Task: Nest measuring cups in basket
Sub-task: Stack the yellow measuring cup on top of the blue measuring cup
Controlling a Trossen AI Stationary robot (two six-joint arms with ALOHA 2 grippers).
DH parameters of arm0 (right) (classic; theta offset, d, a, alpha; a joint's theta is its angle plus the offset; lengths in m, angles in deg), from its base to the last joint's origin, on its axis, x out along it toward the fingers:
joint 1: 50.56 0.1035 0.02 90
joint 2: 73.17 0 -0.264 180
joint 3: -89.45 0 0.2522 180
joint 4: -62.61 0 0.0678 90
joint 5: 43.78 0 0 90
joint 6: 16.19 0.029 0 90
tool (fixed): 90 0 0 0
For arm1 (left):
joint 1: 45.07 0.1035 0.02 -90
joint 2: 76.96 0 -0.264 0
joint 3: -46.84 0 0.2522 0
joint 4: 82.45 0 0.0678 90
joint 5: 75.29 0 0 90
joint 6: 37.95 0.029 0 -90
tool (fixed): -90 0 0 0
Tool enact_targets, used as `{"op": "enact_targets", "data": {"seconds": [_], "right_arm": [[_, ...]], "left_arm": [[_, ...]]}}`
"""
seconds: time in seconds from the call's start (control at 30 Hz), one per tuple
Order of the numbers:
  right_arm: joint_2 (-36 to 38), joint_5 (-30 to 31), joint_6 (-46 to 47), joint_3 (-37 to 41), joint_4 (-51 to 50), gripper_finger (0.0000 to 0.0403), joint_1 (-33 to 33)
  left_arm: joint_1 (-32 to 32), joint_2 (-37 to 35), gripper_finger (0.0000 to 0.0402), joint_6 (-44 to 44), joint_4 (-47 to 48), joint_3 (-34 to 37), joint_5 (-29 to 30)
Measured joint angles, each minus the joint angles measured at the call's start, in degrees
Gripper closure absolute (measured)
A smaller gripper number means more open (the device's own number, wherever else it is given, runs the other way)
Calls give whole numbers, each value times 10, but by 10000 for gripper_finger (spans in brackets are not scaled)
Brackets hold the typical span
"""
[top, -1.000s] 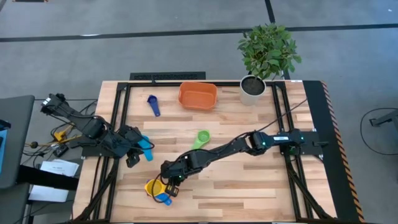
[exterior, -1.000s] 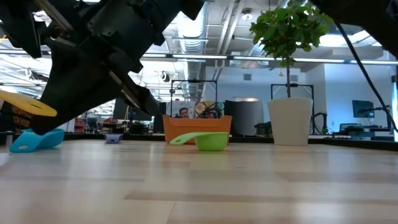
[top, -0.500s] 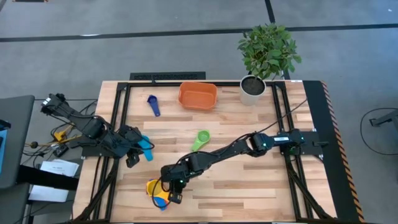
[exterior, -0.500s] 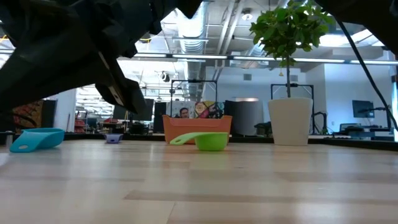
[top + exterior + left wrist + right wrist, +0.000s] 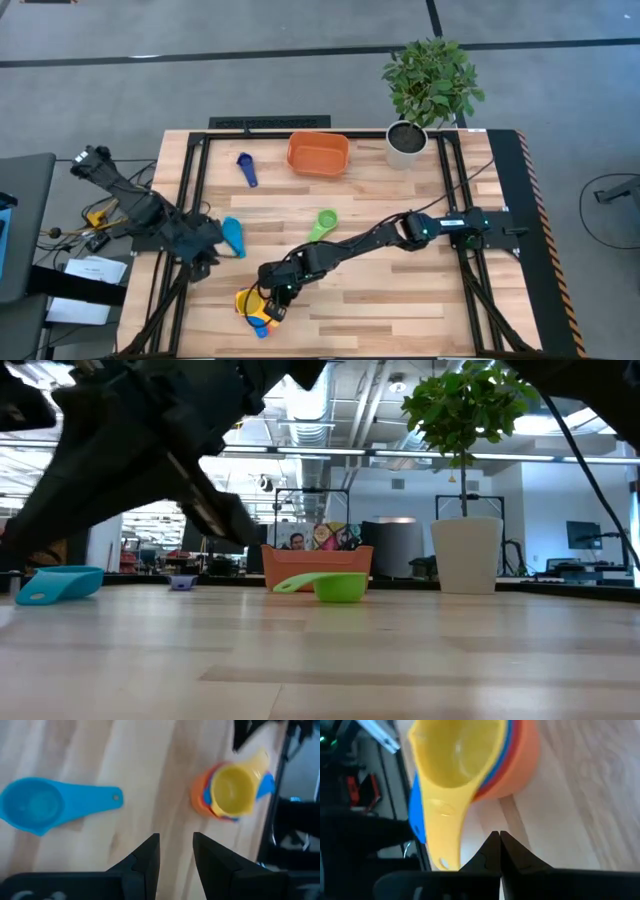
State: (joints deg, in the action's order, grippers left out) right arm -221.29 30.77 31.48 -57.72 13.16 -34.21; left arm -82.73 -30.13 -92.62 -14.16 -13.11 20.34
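from above, we saw the right gripper (image 5: 272, 306) reaching over the nested cups (image 5: 255, 305) near the table's (image 5: 400, 300) front edge, its fingers right at the yellow cup. the left gripper (image 5: 200, 250) sat just beside the light blue cup (image 5: 233, 237). the green cup (image 5: 324, 221) lay well beyond both grippers, and the navy cup (image 5: 246, 167) lay beside the basket (image 5: 318, 153) at the far edge, on the side away from the plant (image 5: 425, 90).

at table level, we saw the light blue cup (image 5: 55, 582), green cup (image 5: 335, 586) and basket (image 5: 317, 565) standing apart.

in the left wrist view, our fingers (image 5: 145, 857) were parted with nothing between them, the light blue cup (image 5: 45, 810) and the stack (image 5: 227, 790) lying ahead of them.

in the right wrist view, the fingers (image 5: 492, 850) were pressed together, empty, tips just short of the yellow cup's (image 5: 452, 765) handle.
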Motion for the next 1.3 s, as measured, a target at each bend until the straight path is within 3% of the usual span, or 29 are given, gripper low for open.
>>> {"op": "enact_targets", "data": {"seconds": [0.13,0.33,0.57,0.8,1.03,1.3], "right_arm": [[1,21,47,0,-22,394,7],[2,25,101,0,-26,390,21],[11,40,100,0,-64,396,31],[35,79,81,-1,-97,392,34],[28,120,93,-2,-60,396,52],[26,146,85,0,-56,396,53]], "left_arm": [[-63,0,297,-39,-1,0,16],[-165,13,297,-124,-49,0,87],[-265,104,297,-240,-135,0,189],[-294,238,297,-362,-247,0,188],[-292,353,297,-386,-392,0,187],[-285,435,297,-433,-465,0,190]]}}
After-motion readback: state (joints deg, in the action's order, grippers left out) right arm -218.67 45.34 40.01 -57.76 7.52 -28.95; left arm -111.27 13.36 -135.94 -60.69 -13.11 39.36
